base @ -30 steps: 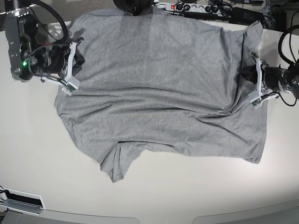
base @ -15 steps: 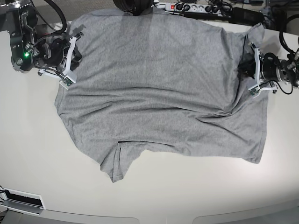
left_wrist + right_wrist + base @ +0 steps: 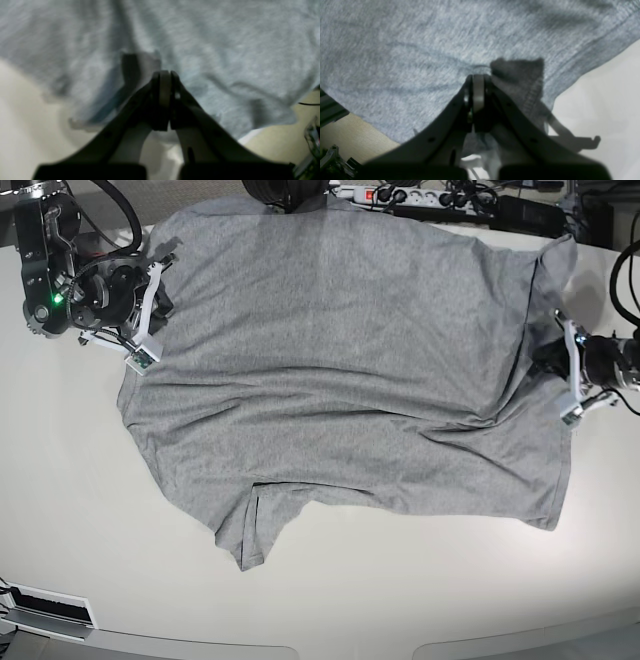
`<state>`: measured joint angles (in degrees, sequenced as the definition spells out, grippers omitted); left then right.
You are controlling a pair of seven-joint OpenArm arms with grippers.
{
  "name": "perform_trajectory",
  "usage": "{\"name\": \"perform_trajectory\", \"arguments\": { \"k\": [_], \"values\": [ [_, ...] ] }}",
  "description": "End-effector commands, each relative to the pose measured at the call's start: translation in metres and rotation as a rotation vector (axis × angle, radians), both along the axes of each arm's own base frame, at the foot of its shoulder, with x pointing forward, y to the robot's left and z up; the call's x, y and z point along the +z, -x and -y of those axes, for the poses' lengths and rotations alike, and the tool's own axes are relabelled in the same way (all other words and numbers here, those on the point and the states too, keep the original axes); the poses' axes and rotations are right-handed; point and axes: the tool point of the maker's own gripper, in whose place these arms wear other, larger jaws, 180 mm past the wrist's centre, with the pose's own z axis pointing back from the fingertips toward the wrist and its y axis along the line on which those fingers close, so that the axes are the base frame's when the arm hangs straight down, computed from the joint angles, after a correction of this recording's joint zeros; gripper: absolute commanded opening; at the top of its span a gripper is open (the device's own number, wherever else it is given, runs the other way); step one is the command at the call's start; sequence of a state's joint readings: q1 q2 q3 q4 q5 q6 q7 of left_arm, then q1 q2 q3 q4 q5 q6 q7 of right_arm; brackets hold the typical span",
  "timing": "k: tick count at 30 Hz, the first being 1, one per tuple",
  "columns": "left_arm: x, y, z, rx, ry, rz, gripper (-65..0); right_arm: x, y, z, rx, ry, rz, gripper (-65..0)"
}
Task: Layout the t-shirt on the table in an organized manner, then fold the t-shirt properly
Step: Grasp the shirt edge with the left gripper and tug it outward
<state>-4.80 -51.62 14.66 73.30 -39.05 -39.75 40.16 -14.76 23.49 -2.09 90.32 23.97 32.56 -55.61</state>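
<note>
The heather-grey t-shirt (image 3: 340,360) lies spread on the off-white table (image 3: 400,610), plain side up, with wrinkles across its middle and one sleeve pointing toward the near edge. At the shirt's left edge in the base view, my right gripper (image 3: 152,305) is shut on the t-shirt. In the right wrist view a fold of hem drapes beside its closed tips (image 3: 477,80). My left gripper (image 3: 565,370) is shut on the t-shirt's right edge. In the left wrist view grey cloth (image 3: 225,50) fills the frame behind its closed tips (image 3: 162,75).
A power strip with cables (image 3: 400,195) and a dark round object (image 3: 285,190) sit beyond the table's far edge. A small white box (image 3: 45,610) is at the near left corner. The curved table rim runs along the bottom.
My left gripper has moved outward to the right and slightly nearer, drawing the shirt's right edge with it. My right gripper has barely moved and now holds still.
</note>
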Motion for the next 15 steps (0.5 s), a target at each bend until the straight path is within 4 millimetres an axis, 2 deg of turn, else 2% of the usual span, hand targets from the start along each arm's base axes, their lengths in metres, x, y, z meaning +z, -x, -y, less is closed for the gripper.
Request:
{"name": "perform_trajectory", "arguments": {
  "k": [1, 4, 11, 13, 15],
  "values": [
    [0.018, -0.015, -0.011, 0.013, -0.006, 0.051, -65.0, 0.005, -0.006, 0.007, 0.001, 0.022, 0.02, -65.0],
    [0.02, -0.016, -0.017, 0.021, -0.027, 0.048, -65.0, 0.005, -0.006, 0.007, 0.001, 0.022, 0.02, -65.0],
    [0.004, 0.006, -0.018, 0.011, -0.041, -0.004, -65.0, 0.005, -0.006, 0.008, -0.006, 0.024, 0.02, -65.0],
    [-0.001, 0.008, -0.026, 0.024, -0.079, 0.001, -65.0, 0.005, -0.007, 0.008, -0.005, 0.024, 0.02, -65.0],
    [-0.004, 0.002, -0.037, 0.078, -0.116, 0.039, -65.0, 0.005, -0.006, 0.008, -0.005, 0.024, 0.02, -65.0]
  ]
}}
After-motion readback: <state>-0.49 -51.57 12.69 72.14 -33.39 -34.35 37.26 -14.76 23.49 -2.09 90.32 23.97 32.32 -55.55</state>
